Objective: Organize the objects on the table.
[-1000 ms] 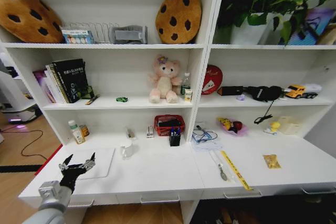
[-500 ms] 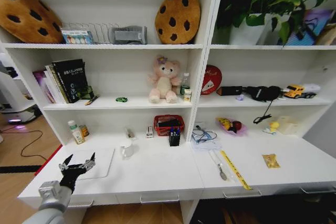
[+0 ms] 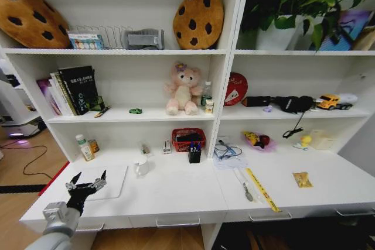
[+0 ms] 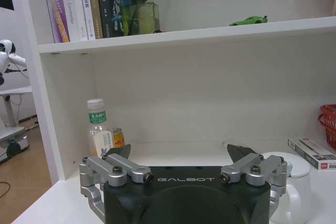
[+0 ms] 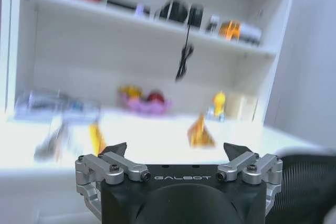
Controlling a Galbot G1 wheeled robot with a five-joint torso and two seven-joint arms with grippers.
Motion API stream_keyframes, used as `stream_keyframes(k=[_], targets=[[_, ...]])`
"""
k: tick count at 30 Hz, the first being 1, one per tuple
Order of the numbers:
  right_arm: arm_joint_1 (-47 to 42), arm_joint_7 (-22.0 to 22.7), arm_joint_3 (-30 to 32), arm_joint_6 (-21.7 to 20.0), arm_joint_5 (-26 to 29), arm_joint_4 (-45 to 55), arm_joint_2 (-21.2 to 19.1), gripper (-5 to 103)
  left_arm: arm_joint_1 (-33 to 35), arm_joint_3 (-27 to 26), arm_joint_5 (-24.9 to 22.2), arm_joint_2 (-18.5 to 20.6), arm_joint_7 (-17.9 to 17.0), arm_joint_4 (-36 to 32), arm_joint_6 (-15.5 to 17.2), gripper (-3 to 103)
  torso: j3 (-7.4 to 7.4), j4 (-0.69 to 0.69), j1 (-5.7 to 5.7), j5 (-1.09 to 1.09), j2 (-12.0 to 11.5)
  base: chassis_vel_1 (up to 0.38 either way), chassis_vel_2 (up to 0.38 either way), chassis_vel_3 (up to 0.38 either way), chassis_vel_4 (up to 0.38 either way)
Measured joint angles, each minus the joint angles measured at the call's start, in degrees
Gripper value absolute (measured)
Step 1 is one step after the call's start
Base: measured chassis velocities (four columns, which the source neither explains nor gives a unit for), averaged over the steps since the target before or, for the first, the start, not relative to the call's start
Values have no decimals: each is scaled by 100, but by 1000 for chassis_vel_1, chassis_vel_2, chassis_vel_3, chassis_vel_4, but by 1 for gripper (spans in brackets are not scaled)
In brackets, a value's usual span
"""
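My left gripper hangs open over the front left corner of the white table, at the near edge of the flat silver laptop. In the left wrist view this gripper holds nothing and faces a small bottle at the back wall. The bottle stands behind the laptop. A green toy car sits on the shelf above, also the green toy car. The black pen cup stands mid-table. Dark pens stand in it. My right gripper is open and empty.
A white mug stands right of the laptop, and a red basket behind the pen cup. A yellow ruler and an orange packet lie on the right part. Shelves overhang the back of the table. A black chair is near my right gripper.
The head picture has shifted very slightly. The left gripper and the things on the table stand as before.
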Motion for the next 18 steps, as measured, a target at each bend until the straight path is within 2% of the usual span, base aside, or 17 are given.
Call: stream_keyframes(k=[1,2,3,5,6,8,9,11,18], targets=[[110,-107,282,-296,333,284,-26,100,0,-1,0,0,-1,0,0,100,0,1,0,-1,0,0,0,0,0],[110,-107,282,-296,333,284,-26,100,0,-1,0,0,-1,0,0,100,0,1,0,-1,0,0,0,0,0],[205,-189,447,-570,635,440,-86,100,0,0,0,0,0,0,0,100,0,0,0,-1,0,0,0,0,0],[731,-167,871,-1667,1639,632,-461,100,0,0,0,0,1,0,0,100,0,1,1,-1,0,0,0,0,0],[731,-167,871,-1667,1639,632,-461,100,0,0,0,0,1,0,0,100,0,1,1,-1,0,0,0,0,0],[1555,134,1074,-2628,2166,540,-726,100,0,0,0,0,0,0,0,100,1,0,1,3,0,0,0,0,0],[1555,134,1074,-2628,2166,540,-726,100,0,0,0,0,0,0,0,100,1,0,1,3,0,0,0,0,0],[2712,650,1103,-3612,2636,360,-1071,100,0,0,0,1,0,0,0,100,1,3,2,4,-1,0,0,0,0],[3615,654,849,-3748,2784,102,-1506,100,0,0,0,0,0,0,0,100,1,0,3,1,-1,0,0,0,0]])
